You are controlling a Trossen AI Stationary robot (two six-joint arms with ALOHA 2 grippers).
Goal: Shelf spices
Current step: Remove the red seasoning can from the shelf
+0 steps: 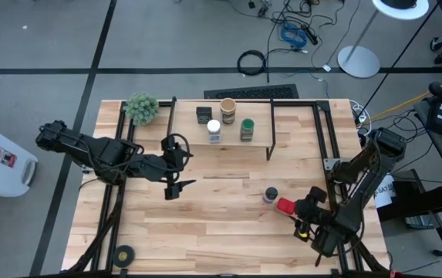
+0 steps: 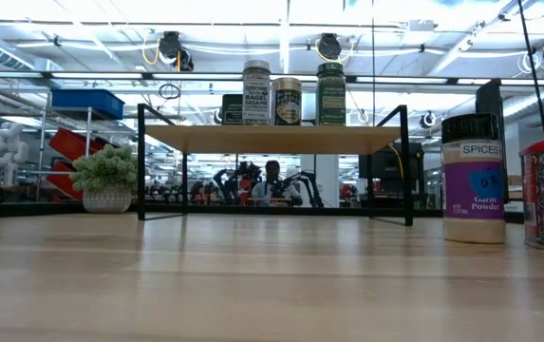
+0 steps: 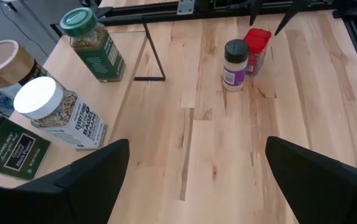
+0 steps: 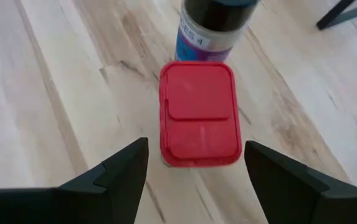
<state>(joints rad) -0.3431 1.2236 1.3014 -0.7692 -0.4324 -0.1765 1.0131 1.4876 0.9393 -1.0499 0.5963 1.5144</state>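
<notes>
While four spices stand on the shelf [image 1: 228,133] at the far side of the counter [image 1: 205,224], two more wait on the bare wood near the right arm. On the shelf's light top board are a dark square tin [image 1: 203,115], a tan cylinder [image 1: 227,108], a white-lidded jar [image 1: 214,130] and a green-lidded jar [image 1: 247,128]. The low view shows them standing upright in a close group above the thin black legs.

The dark-lidded jar [image 1: 270,194], with a purple label reading garlic powder, stands upright on the counter in front of the shelf's right end. Just beside it, toward the right arm, stands the red tin [image 1: 285,205]. The right gripper [image 1: 307,212] hovers over that tin with its jaws spread wider than the lid, one finger on each side and neither touching it; it holds nothing.

The left gripper [image 1: 176,184] hangs above the counter's middle, in front of the shelf's left half, its jaws wide apart and empty.

A fuzzy green plant ball [image 1: 142,107] sits at the far left corner, beside the shelf. A black tape roll [image 1: 123,253] lies near the front left edge.
</notes>
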